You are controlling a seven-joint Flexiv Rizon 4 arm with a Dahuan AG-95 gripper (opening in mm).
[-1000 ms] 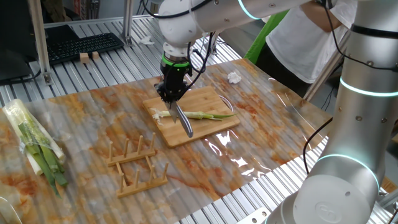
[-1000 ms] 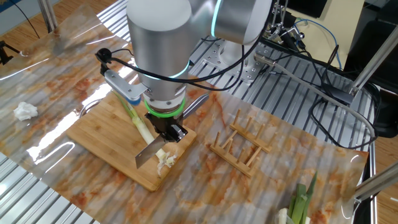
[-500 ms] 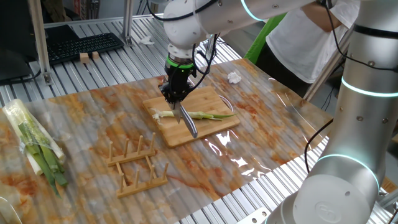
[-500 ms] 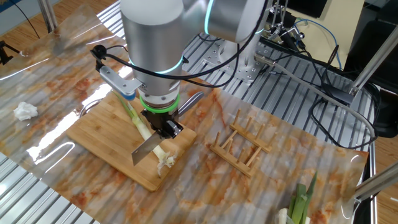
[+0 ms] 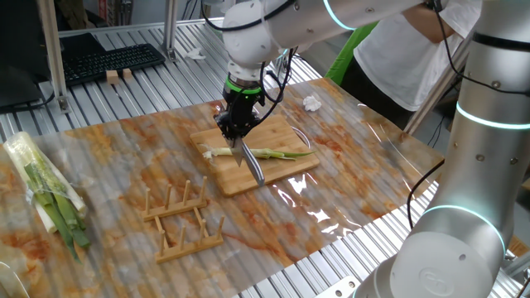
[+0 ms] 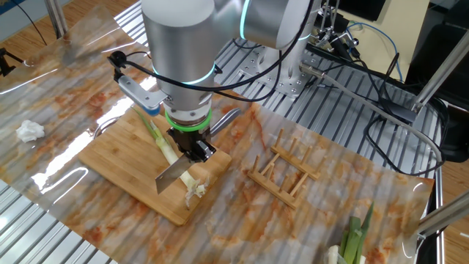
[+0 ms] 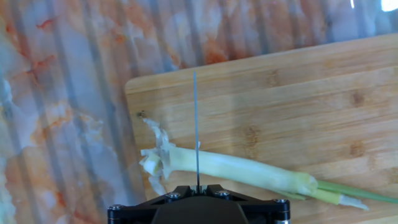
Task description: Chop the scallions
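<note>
The scallions are one slender stalk (image 5: 277,153) lying across the wooden board (image 5: 273,174), white at the left end and green toward the right. Frayed pale pieces (image 6: 194,189) sit at its white end. My gripper (image 5: 236,131) is shut on a knife handle, and the blade (image 5: 253,167) slants down over the stalk. In the hand view the blade (image 7: 196,124) shows edge-on, crossing the stalk (image 7: 242,168) just right of its torn white tip. Whether the edge touches the stalk cannot be told. The other fixed view shows the blade (image 6: 174,174) tilted across the stalk (image 6: 157,136).
A wooden slotted rack (image 5: 178,215) lies in front of the board. A plastic-wrapped bundle of green stalks (image 5: 45,190) rests at the far left. A crumpled white wad (image 5: 311,103) lies behind the board, and a person (image 5: 397,41) stands at the back right.
The gripper and knife have shifted a little along the stalk, away from its white tip toward the green end. The stalk and board have stayed put.
</note>
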